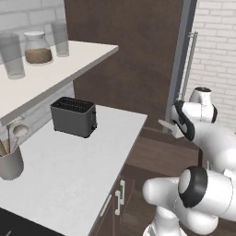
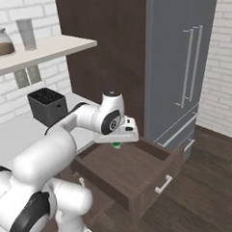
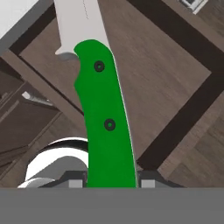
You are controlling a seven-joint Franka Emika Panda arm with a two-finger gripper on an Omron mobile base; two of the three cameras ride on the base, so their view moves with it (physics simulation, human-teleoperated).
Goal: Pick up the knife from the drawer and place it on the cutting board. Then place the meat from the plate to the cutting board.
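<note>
knife (image 3: 105, 109) clamped between gripper (image 3: 111, 180) tips (blade pointing away), above open drawer (image 2: 135, 172)

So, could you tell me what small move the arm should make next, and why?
Probably a short lift straight up, then a turn toward the counter. The hand is shut on the knife by its green handle, and in the right base view it hangs just above the open drawer, so the knife looks secured. Rising first should keep the blade clear of the drawer's walls.
</note>
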